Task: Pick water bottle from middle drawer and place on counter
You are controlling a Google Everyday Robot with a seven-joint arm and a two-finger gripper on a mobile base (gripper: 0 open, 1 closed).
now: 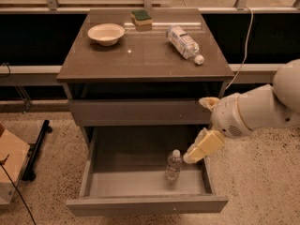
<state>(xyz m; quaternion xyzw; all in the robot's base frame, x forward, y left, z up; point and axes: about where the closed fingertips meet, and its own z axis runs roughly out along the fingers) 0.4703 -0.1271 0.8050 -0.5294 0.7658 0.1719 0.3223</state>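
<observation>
The water bottle point(173, 165) stands upright on the pale floor of the open middle drawer point(126, 184), right of centre. It is small, clear and ribbed, with a white cap. My gripper point(195, 130) reaches in from the right on a white arm, above the drawer's right side. It is open and empty. Its lower cream finger point(204, 146) ends just right of the bottle's cap without touching it. The counter point(140, 60) is the brown top slab above.
On the counter lie a bigger labelled bottle point(183, 42) on its side, a white bowl point(106, 33) and a green sponge point(141, 17). The upper drawer front point(140, 112) is shut. A cardboard box point(9, 165) and a black stand point(37, 149) sit on the floor at left.
</observation>
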